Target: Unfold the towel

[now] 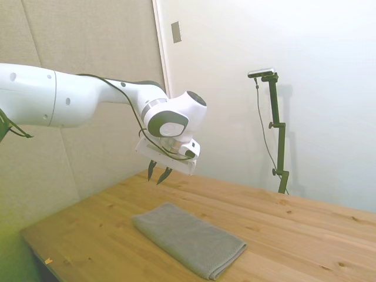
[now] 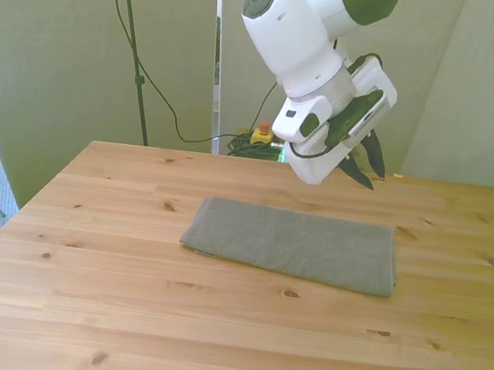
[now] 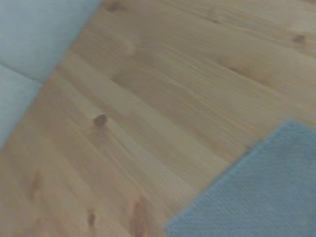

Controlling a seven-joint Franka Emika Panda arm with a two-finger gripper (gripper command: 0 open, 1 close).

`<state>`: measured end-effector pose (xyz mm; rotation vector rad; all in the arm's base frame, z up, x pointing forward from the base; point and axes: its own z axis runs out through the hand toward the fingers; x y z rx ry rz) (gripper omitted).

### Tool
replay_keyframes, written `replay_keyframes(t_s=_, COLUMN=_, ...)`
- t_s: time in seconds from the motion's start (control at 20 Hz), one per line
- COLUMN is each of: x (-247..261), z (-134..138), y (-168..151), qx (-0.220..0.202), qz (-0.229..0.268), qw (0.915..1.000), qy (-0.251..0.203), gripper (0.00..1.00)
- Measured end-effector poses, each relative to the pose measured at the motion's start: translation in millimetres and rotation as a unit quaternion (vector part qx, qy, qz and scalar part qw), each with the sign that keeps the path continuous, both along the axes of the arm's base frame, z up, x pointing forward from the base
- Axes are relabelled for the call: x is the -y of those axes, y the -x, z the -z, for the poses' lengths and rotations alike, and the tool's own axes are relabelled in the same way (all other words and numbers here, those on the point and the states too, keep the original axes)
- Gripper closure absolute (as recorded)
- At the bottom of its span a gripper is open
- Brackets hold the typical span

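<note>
— Wooden planks run the length of the counter (image 2: 121,296), pale pine with dark knots. What lies on it?

— Closest to us, bare boards. Past them, the towel (image 2: 298,245), grey-taupe terry, folded into a long flat rectangle, resting near the middle of the counter. In the front view its folded end sits toward the front view's right. The wrist view catches only one blurred end of it (image 3: 256,192) against the planks.

— And the arm?

— Above and beyond the towel, the white arm (image 1: 64,97) hangs in the air, its claw (image 2: 365,162) tilted downward, well clear of the cloth and touching nothing. Its two dark fingertips (image 1: 151,169) stand slightly spread, with nothing between them.

— Behind that?

— Beige wall panels, a black cable sagging across, and a yellow box with a red button (image 2: 262,133) beyond the counter's far edge.
</note>
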<state>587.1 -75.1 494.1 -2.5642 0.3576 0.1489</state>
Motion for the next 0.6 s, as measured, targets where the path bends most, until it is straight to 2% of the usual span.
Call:
replay_keyframes(t_s=0.15, x=-4, z=-5, y=19, qx=0.005, qz=0.053, qw=0.9971, qy=0.055, gripper=0.0)
replay_keyframes(t_s=0.3, x=-14, z=-10, y=53, qx=0.008, qz=0.103, qw=0.9892, qy=0.104, gripper=0.0)
replay_keyframes(t_s=0.45, x=-22, z=-18, y=101, qx=-0.002, qz=0.154, qw=0.9767, qy=0.149, gripper=0.0)
replay_keyframes(t_s=0.6, x=-30, z=-15, y=154, qx=-0.016, qz=0.207, qw=0.9586, qy=0.195, gripper=0.0)
